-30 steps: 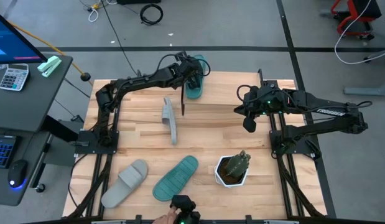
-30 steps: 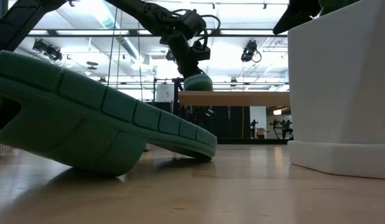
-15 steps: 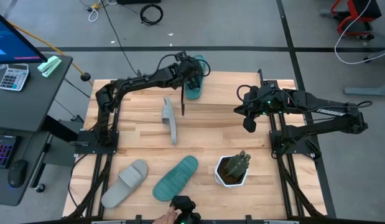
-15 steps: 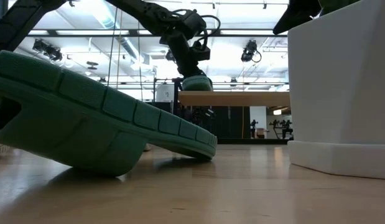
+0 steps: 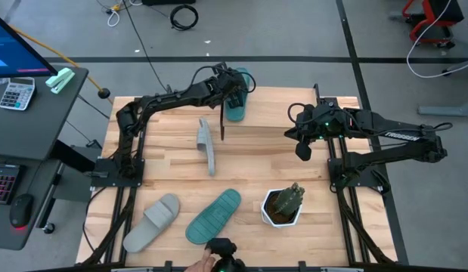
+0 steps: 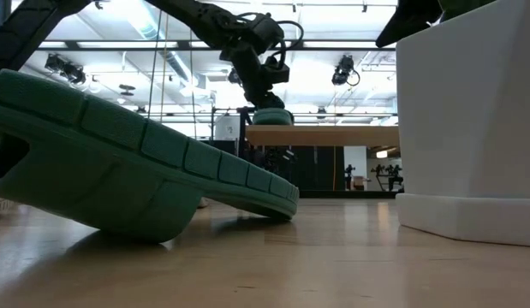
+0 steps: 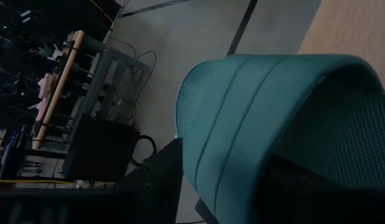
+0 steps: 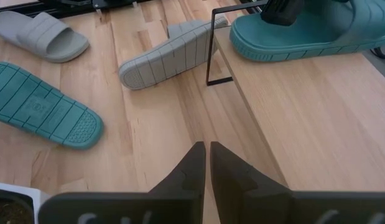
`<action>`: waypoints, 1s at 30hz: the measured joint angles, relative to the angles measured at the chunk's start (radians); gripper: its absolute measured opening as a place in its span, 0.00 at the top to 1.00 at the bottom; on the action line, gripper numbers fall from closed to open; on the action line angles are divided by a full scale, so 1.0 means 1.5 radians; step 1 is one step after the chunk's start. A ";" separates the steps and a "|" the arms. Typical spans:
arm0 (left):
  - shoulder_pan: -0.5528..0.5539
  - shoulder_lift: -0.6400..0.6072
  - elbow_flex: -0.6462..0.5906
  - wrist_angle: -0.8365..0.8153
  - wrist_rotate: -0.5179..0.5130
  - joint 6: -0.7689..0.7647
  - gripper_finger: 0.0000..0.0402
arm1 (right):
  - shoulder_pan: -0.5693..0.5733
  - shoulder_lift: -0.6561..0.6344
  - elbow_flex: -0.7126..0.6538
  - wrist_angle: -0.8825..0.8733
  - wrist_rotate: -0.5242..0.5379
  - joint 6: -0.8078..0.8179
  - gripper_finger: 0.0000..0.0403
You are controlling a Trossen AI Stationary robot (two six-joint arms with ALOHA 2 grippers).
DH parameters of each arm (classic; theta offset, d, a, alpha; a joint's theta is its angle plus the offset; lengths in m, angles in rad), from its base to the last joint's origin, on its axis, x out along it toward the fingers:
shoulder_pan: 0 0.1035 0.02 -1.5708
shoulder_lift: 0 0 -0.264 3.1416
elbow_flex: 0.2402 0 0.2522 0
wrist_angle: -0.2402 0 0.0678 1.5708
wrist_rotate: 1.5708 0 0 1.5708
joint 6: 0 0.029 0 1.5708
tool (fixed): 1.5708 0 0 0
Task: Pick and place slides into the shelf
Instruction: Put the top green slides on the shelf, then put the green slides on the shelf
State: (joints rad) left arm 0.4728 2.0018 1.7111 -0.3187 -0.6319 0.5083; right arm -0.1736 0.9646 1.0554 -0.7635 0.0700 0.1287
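My left claw (image 5: 235, 89) has just spread apart over the teal slide (image 8: 304, 34), leaving it resting on the shelf (image 8: 292, 99).

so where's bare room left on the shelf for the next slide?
The shelf top is bare from the teal slide at its far end all the way toward the right gripper. Crowded: that far end, where the left gripper sits on the slide, and the table beside the shelf, where a grey slide lies.
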 joint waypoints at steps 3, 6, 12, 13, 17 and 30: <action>-0.002 0.000 0.000 0.000 0.000 0.000 0.54 | 0.000 0.000 0.000 0.000 0.000 0.000 0.93; -0.005 -0.001 0.000 0.000 0.000 0.000 0.51 | 0.000 0.000 0.000 0.000 0.000 0.000 0.93; -0.011 -0.001 0.000 0.001 0.000 0.000 0.48 | 0.000 0.000 0.000 0.000 0.000 0.000 0.93; -0.012 -0.001 0.000 0.001 0.000 0.001 0.48 | 0.000 0.000 0.000 0.000 0.000 0.000 0.93; -0.017 -0.001 0.000 0.001 0.000 0.001 0.46 | 0.000 0.000 0.000 -0.007 0.000 0.000 0.93; -0.044 -0.018 -0.001 -0.004 -0.072 0.068 0.43 | 0.000 0.000 0.000 -0.020 0.000 0.000 0.93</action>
State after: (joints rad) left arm 0.4063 1.9752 1.7100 -0.3244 -0.7395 0.6101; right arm -0.1738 0.9646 1.0554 -0.7929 0.0700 0.1291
